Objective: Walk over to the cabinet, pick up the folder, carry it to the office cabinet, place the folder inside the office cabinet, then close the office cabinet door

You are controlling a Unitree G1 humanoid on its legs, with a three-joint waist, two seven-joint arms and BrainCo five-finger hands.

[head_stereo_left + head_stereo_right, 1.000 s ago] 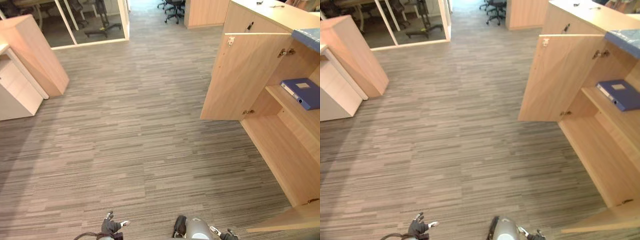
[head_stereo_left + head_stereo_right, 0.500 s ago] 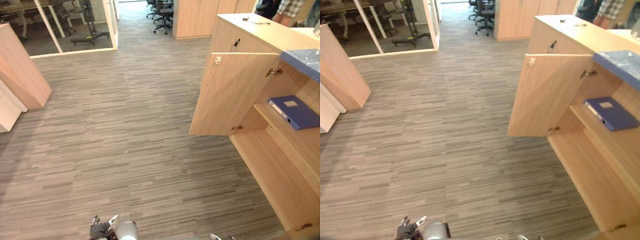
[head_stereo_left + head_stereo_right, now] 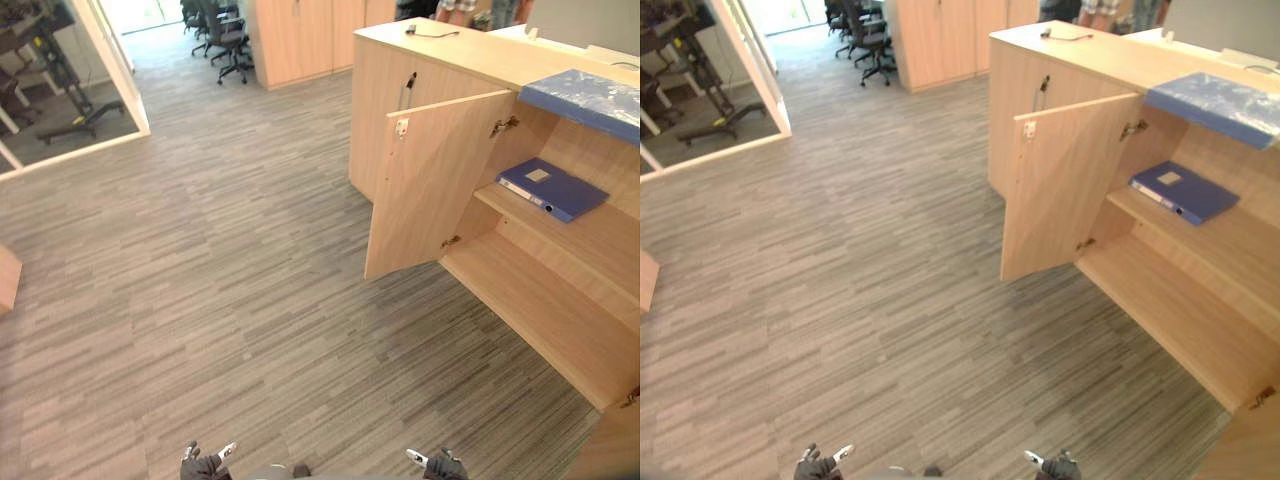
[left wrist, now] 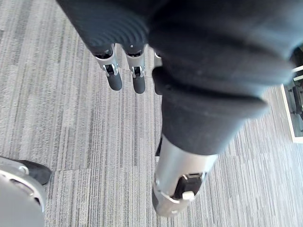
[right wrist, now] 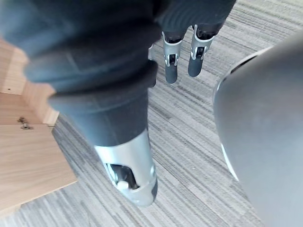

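Grey striped carpet floor [image 3: 220, 290] spreads across the room, seen from above. At the right stands the office cabinet [image 3: 378, 120], of light wood, its flat top serving as a worktop [image 3: 480, 55]. The right section of the cabinet is open: its door [image 3: 430, 185] is swung outward and stands almost square to the front, with two metal hinges on its inner face. Inside, a bare bottom board [image 3: 540, 310] lies below an upper shelf [image 3: 590, 240]. A glass partition [image 3: 115, 70] with a white frame borders the floor at the upper left, and at the far end taller wooden cupboards [image 3: 300, 35] stand beside several dark office chairs [image 3: 225, 35]. Part of a person [image 3: 465, 8] shows behind the worktop at the top edge. A thick blue slab [image 3: 590, 98] lies flat on the worktop above the open section, overhanging the front edge. The folder [image 3: 552, 188], blue with a pale label, lies flat on the upper shelf inside the office cabinet, near the hinge side, well apart from both hands. The left hand [image 3: 205, 463] and the right hand [image 3: 440, 464] hang low at the bottom edge of the eye views, over the floor. In the wrist views the left hand's fingers [image 4: 113, 75] and the right hand's fingers [image 5: 170, 64] are straight and relaxed; both hands are empty.
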